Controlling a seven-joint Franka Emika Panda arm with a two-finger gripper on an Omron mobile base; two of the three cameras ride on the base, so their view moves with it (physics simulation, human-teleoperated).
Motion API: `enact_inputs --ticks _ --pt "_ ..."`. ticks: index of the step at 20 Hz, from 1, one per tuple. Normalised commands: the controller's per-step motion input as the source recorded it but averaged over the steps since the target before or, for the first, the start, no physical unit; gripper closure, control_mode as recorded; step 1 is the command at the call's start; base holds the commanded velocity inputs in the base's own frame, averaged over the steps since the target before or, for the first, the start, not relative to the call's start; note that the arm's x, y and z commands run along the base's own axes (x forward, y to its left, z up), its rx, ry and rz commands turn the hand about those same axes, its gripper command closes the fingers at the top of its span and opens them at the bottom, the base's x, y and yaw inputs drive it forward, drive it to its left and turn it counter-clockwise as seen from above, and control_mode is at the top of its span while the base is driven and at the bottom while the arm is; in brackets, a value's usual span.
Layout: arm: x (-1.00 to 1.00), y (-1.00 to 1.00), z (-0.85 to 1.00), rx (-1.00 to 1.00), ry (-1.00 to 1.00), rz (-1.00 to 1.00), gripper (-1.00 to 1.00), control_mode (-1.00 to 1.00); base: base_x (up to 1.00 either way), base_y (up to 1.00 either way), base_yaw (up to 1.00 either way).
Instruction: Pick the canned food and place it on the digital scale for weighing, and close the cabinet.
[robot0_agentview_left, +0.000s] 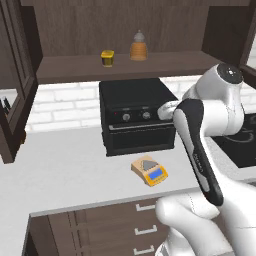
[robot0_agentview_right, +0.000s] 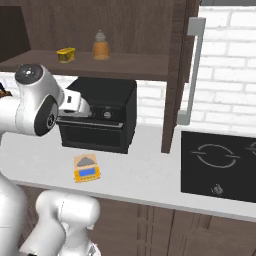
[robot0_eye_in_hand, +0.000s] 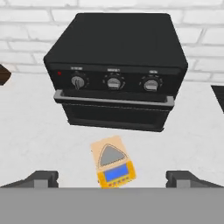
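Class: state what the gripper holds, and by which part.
Nothing. The gripper is open above the digital scale; the canned food sits on the cabinet shelf.

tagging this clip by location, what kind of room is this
A kitchen, rendered in simulation. A black toaster oven sits on a white counter against a white brick backsplash, an induction cooktop is set into the counter, and an open wall cabinet hangs above.

Glossy white arm (robot0_agentview_left: 220, 107), dark joints, black forearm stripe.
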Motion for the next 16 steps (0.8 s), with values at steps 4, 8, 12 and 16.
enact_inputs --ticks 4,8,12,16 --pt "-0.05 0.27 0.64 0.03 -0.15 0.0 -1.0 -1.0 0.0 0.0 0.0" --pt "0.0 0.2 0.6 0.09 -0.01 0.0 -1.0 -1.0 0.0 0.0 0.0" --pt "0.07 0.23 0.39 0.16 0.0 0.0 -1.0 -1.0 0.0 0.0 0.0" --pt "0.14 0.29 0.28 0.15 0.0 0.0 -1.0 -1.0 0.0 0.0 0.0"
